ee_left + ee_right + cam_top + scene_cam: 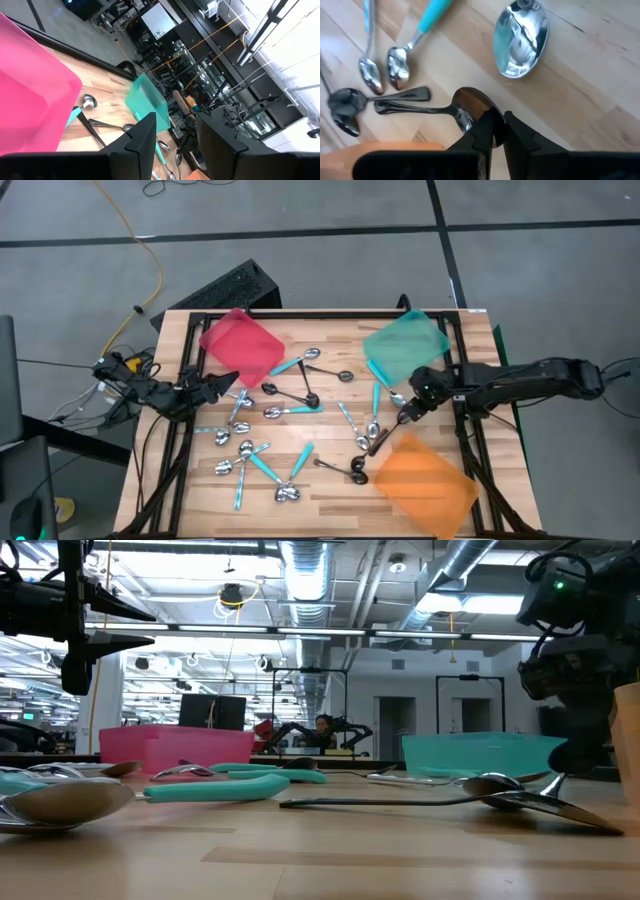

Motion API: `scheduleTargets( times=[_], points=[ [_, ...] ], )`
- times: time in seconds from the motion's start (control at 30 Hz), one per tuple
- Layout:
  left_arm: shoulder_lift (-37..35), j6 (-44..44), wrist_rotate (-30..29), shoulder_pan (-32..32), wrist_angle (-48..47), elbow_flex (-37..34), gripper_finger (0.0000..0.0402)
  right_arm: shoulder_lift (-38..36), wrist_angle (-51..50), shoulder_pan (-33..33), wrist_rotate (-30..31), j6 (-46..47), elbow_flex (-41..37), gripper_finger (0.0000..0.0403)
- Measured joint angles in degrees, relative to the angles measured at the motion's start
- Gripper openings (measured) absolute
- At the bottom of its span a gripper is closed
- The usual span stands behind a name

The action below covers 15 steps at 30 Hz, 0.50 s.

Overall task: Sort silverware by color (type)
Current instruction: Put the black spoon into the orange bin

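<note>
Wooden table (330, 480), scattered spoons (290, 410), grey floor (520, 290) around

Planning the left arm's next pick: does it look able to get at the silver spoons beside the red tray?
Probably yes: the left end effector hovers open, right by those silver spoons, nothing between.

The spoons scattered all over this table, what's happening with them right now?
A two-armed robot is sorting spoons by kind. The right gripper is down on the table, slightly open at the bowl of a dark spoon lying between the teal tray and the orange tray. The left gripper waits beside the red tray, fingers apart and holding nothing. Most spoons, silver ones and teal-handled ones, lie loose on the table; none shows clearly inside a tray.
</note>
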Motion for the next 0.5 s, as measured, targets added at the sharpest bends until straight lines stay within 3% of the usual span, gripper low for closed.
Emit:
scheduleTargets(
  times=[0.5],
  points=[
    [0.01, 0.49, 0.00, 0.02, 0.00, 0.00, 0.0123, -5.32, 0.26, 0.00, -0.46, 2.49, 0.00, 0.0035]
  ],
)
